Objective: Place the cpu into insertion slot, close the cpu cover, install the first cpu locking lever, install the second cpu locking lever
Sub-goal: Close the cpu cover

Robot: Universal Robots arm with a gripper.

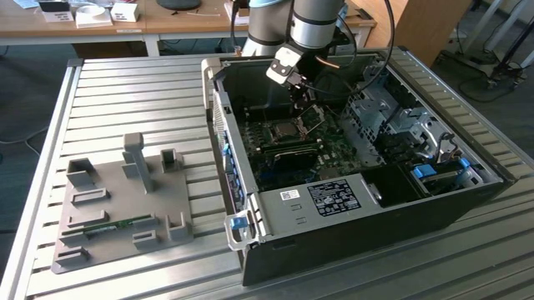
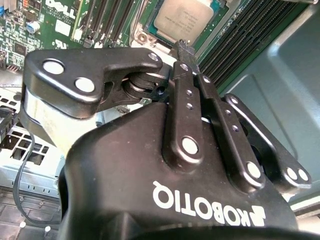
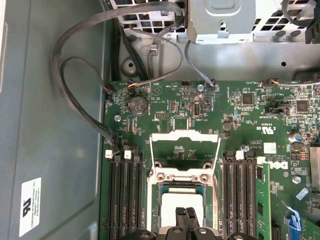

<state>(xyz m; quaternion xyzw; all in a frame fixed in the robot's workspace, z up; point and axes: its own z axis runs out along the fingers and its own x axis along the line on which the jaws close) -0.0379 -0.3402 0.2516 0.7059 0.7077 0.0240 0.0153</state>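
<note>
Closest to the lens in the second wrist view is the black body of the pincer point(image 2: 182, 46), its two fingers drawn together tip to tip with nothing between them, so it is closed and empty. Just past those tips lies the chip point(image 2: 182, 17), silvery top up, flat inside the socket point(image 2: 144, 36) and square to its metal rim. In the first wrist view the fingertips point(image 3: 181, 218) hang over the chip's near edge; whether they touch it I cannot tell. The cover point(image 3: 185, 135) is swung up from the socket's far side, hinged there, and green board point(image 3: 240, 115) shows through its window. Long black memory slots point(image 3: 125, 195) flank the socket on both sides. The exterior view shows the arm reaching down over the socket inside the open computer case point(image 1: 376, 231), which sits on the slatted bench point(image 1: 125, 94). By my reading the first step is done, since the chip is seated and released. The cover is not yet closed over the socket, and with it raised neither locking lever can be fastened, so three of the four steps are left.
</note>
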